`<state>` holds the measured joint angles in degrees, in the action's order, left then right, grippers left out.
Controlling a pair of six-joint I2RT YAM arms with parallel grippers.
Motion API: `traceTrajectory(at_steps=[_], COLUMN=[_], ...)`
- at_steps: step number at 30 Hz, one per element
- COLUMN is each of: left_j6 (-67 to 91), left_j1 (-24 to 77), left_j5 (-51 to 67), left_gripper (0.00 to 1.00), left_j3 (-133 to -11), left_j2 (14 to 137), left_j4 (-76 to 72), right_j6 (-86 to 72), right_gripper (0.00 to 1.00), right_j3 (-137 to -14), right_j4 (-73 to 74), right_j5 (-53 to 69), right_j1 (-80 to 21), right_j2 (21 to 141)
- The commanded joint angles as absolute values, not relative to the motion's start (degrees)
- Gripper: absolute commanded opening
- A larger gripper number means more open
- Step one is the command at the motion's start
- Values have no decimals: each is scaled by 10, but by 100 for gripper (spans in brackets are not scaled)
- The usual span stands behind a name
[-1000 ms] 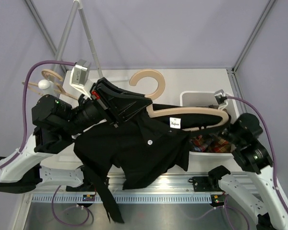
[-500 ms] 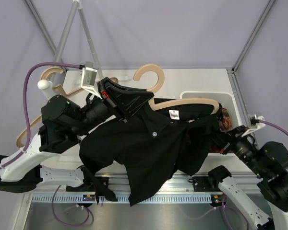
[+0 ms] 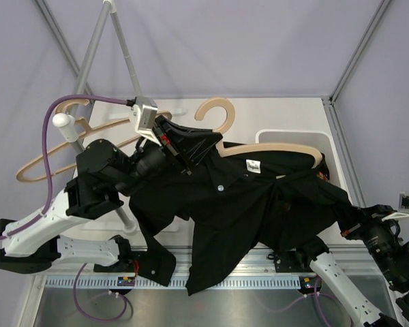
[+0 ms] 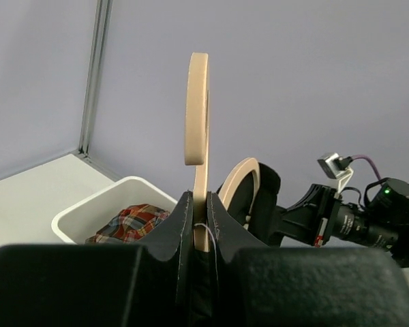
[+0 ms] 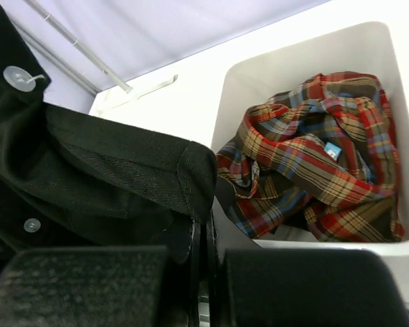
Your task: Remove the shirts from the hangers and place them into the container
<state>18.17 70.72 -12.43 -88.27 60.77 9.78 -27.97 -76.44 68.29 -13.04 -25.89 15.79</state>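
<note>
My left gripper (image 3: 189,148) is shut on the neck of a beige wooden hanger (image 3: 286,147), just below its hook (image 4: 198,102). The black shirt (image 3: 245,204) hangs from that hanger and spreads toward the near right. The hanger's right arm shows bare above the collar label. My right gripper (image 3: 353,226) is shut on a fold of the black shirt (image 5: 102,170) at the near right. The plaid shirt (image 5: 320,157) lies crumpled in the white container (image 5: 286,65). A second hanger (image 3: 48,163) sits bare at the left.
A grey metal rail (image 3: 119,48) slants up at the back left, with a white knob (image 3: 63,122) near the second hanger. The container (image 3: 286,135) stands at the back right, partly covered by the black shirt. Grey frame posts run along both sides.
My right gripper has drawn the black shirt away from the container toward the near right, stretching it out. My left gripper has carried the hanger a little to the right.
</note>
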Motion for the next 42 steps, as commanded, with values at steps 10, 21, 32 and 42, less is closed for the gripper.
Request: traceTrajectory(at_steps=[10, 21, 32, 42], left_j6=[213, 244, 234, 221], left_j1=[704, 704, 704, 704], left_j5=[-94, -49, -54, -71], left_gripper=[0, 0, 0, 0], left_j3=[-869, -880, -885, -872], left_j2=[597, 609, 613, 608], left_j4=[-54, -66, -66, -62], right_j6=[-371, -504, -499, -431], right_gripper=[0, 0, 0, 0], right_j3=[-553, -471, -483, -528], right_j4=[312, 18, -61, -24], right_j5=[359, 448, 318, 226], right_j1=[-263, -278, -455, -610], right_j2=[243, 347, 422, 476])
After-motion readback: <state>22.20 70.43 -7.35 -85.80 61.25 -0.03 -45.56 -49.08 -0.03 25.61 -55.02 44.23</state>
